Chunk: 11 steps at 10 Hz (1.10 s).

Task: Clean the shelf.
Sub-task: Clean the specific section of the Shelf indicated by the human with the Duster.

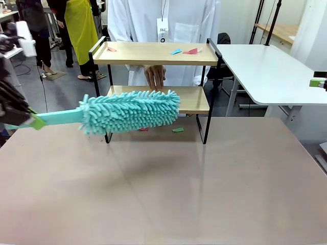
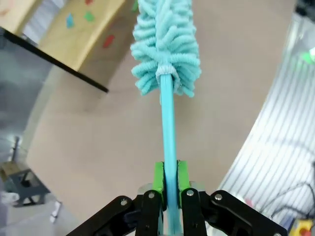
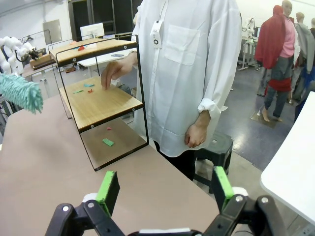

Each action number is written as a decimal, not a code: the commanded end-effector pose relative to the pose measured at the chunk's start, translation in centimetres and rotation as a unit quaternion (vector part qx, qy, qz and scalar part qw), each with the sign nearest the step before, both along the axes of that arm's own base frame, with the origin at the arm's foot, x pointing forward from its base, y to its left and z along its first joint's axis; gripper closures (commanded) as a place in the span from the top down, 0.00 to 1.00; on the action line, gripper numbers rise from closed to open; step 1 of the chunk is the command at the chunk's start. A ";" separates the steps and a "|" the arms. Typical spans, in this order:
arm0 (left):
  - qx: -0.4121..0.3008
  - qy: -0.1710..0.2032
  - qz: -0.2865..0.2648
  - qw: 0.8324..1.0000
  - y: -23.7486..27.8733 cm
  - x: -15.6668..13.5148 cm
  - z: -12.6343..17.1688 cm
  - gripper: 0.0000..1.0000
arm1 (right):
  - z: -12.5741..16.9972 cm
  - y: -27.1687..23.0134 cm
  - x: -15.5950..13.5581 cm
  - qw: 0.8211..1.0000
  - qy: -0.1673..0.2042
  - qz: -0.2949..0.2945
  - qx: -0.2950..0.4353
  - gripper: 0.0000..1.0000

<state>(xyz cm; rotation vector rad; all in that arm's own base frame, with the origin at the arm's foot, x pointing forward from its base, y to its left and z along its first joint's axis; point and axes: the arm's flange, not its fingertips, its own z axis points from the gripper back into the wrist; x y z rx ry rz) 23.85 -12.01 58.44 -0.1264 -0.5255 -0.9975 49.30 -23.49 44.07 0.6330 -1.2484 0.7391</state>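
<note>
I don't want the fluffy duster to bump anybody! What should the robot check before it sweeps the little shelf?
1. Grip: left fingers shut on the duster handle. Ok.
2. Person's hand: over the lower board, right behind the duster head. Not ok.
3. Things to sweep: paper scraps lie in plain sight on the top board. Ok.
4. Right fingers: open, holding nothing, off to the side. Ok.
5. Duster head touching the shelf or not: cannot tell.
</note>
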 end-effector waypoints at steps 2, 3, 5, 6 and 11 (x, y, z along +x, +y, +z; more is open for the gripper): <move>-0.009 0.021 -0.023 0.999 -2.9 2.1 -1.4 0.13 | 0.4 0.2 0.0 1.000 -0.002 0.000 -0.001 1.00; -0.017 -0.014 0.017 1.000 -1.5 0.7 0.2 0.13 | 0.4 0.2 0.0 1.000 -0.002 0.000 -0.001 1.00; -0.017 -0.014 0.017 1.000 -1.5 0.7 0.2 0.13 | 0.4 0.2 0.0 1.000 -0.002 0.000 -0.001 1.00; -0.014 -0.006 0.004 1.000 -2.6 1.4 -0.6 0.13 | 0.4 0.2 0.0 1.000 -0.002 0.000 -0.001 1.00; -0.061 0.009 0.116 0.991 -11.5 3.2 -3.8 0.13 | 0.4 0.2 0.0 1.000 -0.002 0.000 -0.001 1.00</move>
